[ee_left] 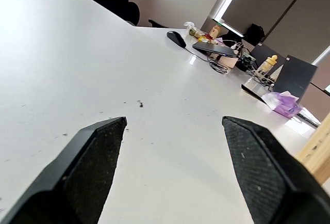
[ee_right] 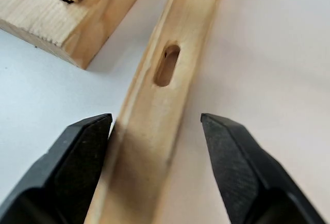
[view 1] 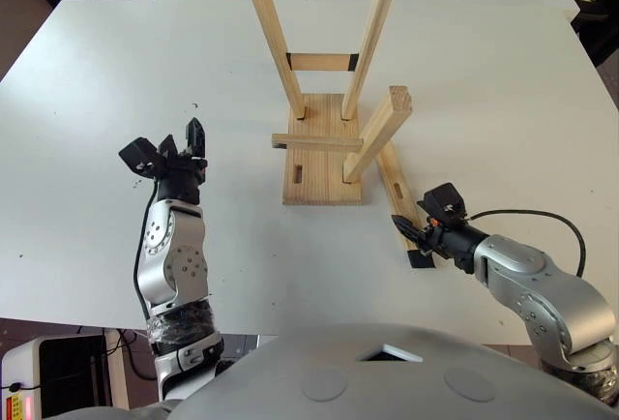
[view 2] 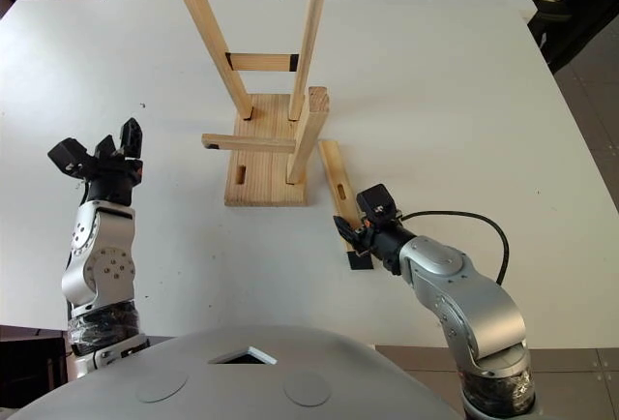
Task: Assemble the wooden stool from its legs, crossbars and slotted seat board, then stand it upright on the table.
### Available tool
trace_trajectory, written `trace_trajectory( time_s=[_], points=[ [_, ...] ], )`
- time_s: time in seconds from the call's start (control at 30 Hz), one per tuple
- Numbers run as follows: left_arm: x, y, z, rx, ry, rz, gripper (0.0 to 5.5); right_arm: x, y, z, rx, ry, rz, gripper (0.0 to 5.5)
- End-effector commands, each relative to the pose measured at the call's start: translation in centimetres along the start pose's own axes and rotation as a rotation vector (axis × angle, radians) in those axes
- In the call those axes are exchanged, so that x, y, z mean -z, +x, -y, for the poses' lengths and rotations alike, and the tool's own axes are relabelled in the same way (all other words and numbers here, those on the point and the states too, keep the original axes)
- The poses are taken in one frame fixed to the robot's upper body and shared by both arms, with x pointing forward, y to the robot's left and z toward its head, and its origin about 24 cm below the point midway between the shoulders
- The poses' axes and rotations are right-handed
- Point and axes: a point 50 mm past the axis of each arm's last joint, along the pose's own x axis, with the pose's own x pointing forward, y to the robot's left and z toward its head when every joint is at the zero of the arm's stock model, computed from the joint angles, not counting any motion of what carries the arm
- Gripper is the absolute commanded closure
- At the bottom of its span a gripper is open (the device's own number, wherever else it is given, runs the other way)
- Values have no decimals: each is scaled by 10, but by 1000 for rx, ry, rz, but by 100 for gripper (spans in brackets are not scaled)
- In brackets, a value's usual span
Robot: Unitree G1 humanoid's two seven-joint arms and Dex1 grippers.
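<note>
One loose leg, right gripper at its near end
It lies flat just beside the seat board, pointing away from the robot. The right gripper is spread wide around it; the left gripper, spread too, is well apart.

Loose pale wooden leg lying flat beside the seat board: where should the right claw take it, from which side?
Probably its near end, short of the oval slot, from above, pinching the two long side faces. The loose pale wooden leg lies flat, slot up, sides free; the open right claw straddles it there.
</note>
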Motion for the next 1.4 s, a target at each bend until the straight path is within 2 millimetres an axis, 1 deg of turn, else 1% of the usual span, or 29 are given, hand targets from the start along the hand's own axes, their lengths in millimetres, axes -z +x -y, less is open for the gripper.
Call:
trace_trajectory(
  time_s=[0.03,0.13,0.2,0.37,0.47,0.53,0.6,0.63,0.7,0.77,0.87,0.93,1.0,1.03,1.1,1.13,1.17,1.23,1.27,1.3,1.33,1.4],
  points=[
    [1,1,1,11,10,-12,205,0,1,0,4,-10,2,232],
    [3,-3,0,3,7,-21,205,9,1,-1,10,-45,-42,232],
    [6,-6,0,1,4,-30,205,19,1,3,29,-66,-83,232],
    [9,-8,2,-8,-8,-24,205,37,-1,22,71,-109,-145,232],
    [12,-10,2,-36,-33,-2,205,41,1,35,65,-137,-159,275],
    [15,-13,5,-44,-47,7,205,38,3,42,60,-156,-147,298],
    [17,-14,7,-50,-62,21,205,32,4,49,56,-170,-115,325],
    [17,-14,7,-58,-69,30,205,24,6,51,54,-171,-70,339],
    [12,-15,7,-75,-74,61,205,7,13,57,60,-172,1,343],
    [1,-13,13,-71,-79,113,205,-4,19,66,86,-166,39,343],
    [-18,-7,21,-68,-91,195,205,-18,21,76,127,-164,88,343],
    [-34,-4,22,-64,-94,253,205,-39,22,92,201,-146,175,343],
    [-51,1,21,-66,-105,300,205,-68,26,112,290,-72,306,343],
    [-60,8,22,-50,-123,316,205,-83,26,122,335,0,392,343],
    [-84,25,31,34,-168,358,205,-116,25,140,361,193,594,343],
    [-95,35,39,93,-189,366,205,-126,24,144,352,277,667,343],
    [-108,43,52,169,-202,379,205,-137,23,146,318,355,746,343],
    [-127,51,76,315,-213,391,205,-161,19,144,193,501,883,343],
    [-134,53,88,384,-207,392,205,-179,15,139,99,553,962,343],
    [-138,54,101,461,-185,377,205,-199,7,130,-21,580,1050,343],
    [-139,56,113,526,-170,349,205,-214,-3,122,-110,581,1115,343],
    [-136,51,136,697,-159,302,205,-238,-24,96,-357,477,1195,343]
  ],
)
